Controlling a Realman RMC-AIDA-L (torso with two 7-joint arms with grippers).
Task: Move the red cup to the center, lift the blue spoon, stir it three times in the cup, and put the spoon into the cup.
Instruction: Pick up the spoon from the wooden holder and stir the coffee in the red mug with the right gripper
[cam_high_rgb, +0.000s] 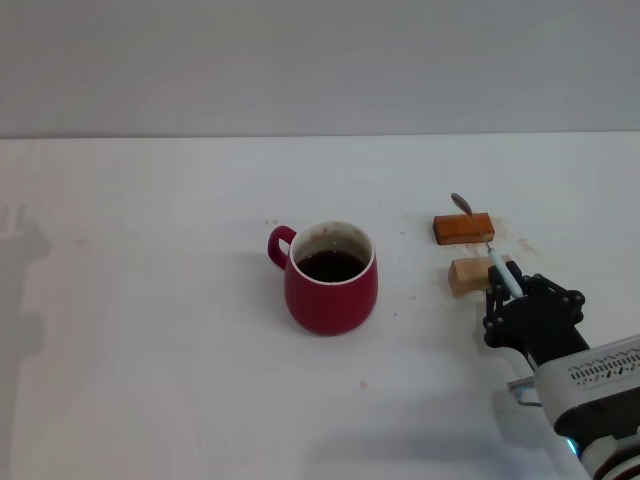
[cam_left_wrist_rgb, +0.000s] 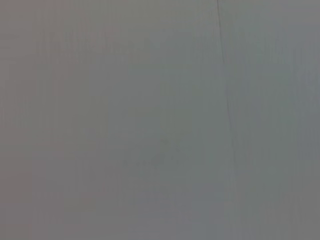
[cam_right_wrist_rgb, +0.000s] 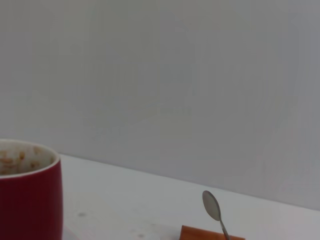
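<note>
Gripping the blue spoon by its pale handle, the right gripper sits beside the tan wooden block. Spoon lies across both blocks, bowl poking past the orange block. The red cup stands mid-table, dark liquid inside.

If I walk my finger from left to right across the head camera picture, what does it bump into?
red cup → orange block → right gripper, down by the blue spoon. The tan block and spoon overlap these, but their places are clear.
</note>
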